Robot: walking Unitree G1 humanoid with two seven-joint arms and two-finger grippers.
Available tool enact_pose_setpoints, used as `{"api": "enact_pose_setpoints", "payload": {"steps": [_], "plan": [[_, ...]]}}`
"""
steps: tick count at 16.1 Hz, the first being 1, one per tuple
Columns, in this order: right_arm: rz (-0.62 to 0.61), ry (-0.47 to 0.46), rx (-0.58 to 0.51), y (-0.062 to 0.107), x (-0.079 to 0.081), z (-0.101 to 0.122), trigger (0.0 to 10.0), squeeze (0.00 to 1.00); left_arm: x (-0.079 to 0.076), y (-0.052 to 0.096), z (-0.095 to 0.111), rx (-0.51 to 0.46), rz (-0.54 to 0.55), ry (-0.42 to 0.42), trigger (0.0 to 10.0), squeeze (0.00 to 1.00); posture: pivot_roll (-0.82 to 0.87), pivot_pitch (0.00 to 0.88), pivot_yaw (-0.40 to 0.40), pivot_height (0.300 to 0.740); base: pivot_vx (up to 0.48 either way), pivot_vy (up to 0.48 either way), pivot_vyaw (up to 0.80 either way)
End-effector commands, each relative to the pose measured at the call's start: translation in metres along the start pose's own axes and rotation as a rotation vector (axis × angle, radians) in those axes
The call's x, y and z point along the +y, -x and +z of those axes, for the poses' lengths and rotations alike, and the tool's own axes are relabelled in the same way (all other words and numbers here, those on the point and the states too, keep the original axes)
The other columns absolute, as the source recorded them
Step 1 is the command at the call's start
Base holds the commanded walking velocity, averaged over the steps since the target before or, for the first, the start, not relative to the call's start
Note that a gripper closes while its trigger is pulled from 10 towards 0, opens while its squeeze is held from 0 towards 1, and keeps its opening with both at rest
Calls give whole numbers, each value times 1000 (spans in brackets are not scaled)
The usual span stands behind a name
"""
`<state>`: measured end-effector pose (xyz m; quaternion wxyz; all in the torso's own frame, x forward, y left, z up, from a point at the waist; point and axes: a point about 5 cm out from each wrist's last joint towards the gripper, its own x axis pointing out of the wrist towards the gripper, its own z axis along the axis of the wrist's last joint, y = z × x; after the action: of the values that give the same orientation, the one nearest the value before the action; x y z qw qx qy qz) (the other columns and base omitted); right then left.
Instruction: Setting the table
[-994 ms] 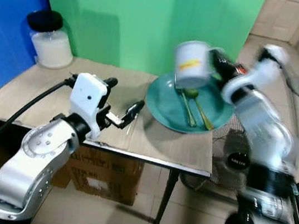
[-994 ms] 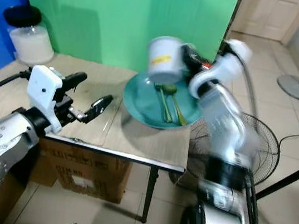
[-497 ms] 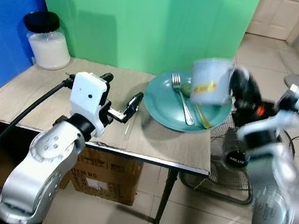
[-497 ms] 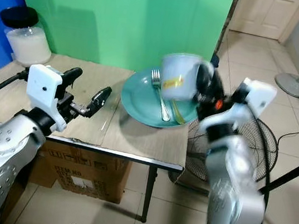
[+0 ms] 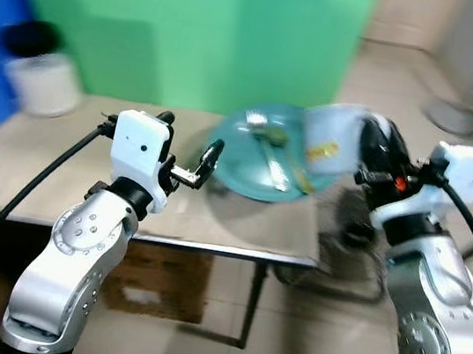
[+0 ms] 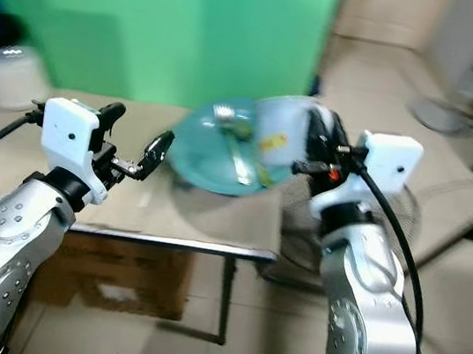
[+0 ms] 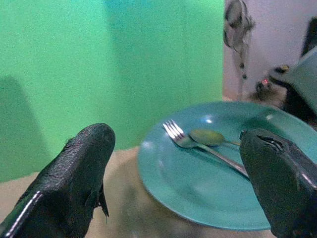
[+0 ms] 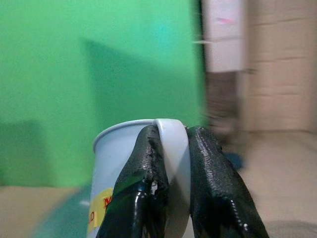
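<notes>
A pale blue mug (image 5: 329, 142) with a yellow label hangs in the air over the right edge of the teal plate (image 5: 239, 170). My right gripper (image 8: 171, 136) is shut on the mug's handle (image 8: 172, 163). A fork (image 7: 174, 134) and a greenish spoon (image 7: 208, 137) lie on the plate (image 7: 198, 183). My left gripper (image 5: 190, 139) stands open above the table (image 5: 58, 177), just left of the plate, with nothing between its fingers.
A white jar (image 5: 42, 77) with a black lid stands at the table's back left, in front of a green screen (image 5: 198, 20). A cardboard box (image 5: 149, 284) sits under the table. A floor fan (image 5: 352, 239) stands off the table's right end, behind my right arm.
My right gripper has carried the mug from above the middle of the plate's far rim rightward to its right edge. The view has shifted and blurred. The left gripper stays open beside the plate.
</notes>
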<state>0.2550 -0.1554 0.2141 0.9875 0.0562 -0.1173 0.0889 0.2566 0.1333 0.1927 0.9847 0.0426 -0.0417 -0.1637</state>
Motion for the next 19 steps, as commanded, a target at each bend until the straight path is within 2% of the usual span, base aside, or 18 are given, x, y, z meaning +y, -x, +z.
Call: {"api": "enact_pose_setpoints", "payload": {"steps": [1,3,4,5,6,9,13,15,19], "plan": [[-18,16,-10,2,0,4,10000,0,0,1,-5,33,14,-8,10000,0,64,0,44,740,0,0,-800],[-94,18,-16,3,-6,4,10000,0,5,3,-6,51,52,-1,10000,0,67,0,37,740,0,0,-800],[-99,-19,15,3,-6,0,10000,0,6,5,-5,52,50,9,10000,0,67,0,35,740,0,0,-800],[-96,-32,25,3,-5,-1,10000,0,6,5,-5,52,44,4,10000,0,67,0,35,740,0,0,-800],[-157,-40,25,3,-10,-1,10000,0,5,4,-4,43,44,-24,10000,0,69,0,26,740,0,0,-800],[-136,-67,29,0,-11,0,10000,0,7,3,1,-1,87,-89,10000,0,71,0,25,740,0,0,-800],[-118,-59,77,0,-8,-3,10000,0,12,6,1,11,112,-48,10000,0,73,0,22,740,0,0,-800],[-141,29,117,-3,-6,-7,10000,0,17,6,-2,9,150,-21,10000,0,59,0,22,740,0,0,-800],[-111,-3,142,-2,-7,-8,10000,0,16,6,-2,8,152,-32,10000,0,69,0,13,740,0,0,-800]]}}
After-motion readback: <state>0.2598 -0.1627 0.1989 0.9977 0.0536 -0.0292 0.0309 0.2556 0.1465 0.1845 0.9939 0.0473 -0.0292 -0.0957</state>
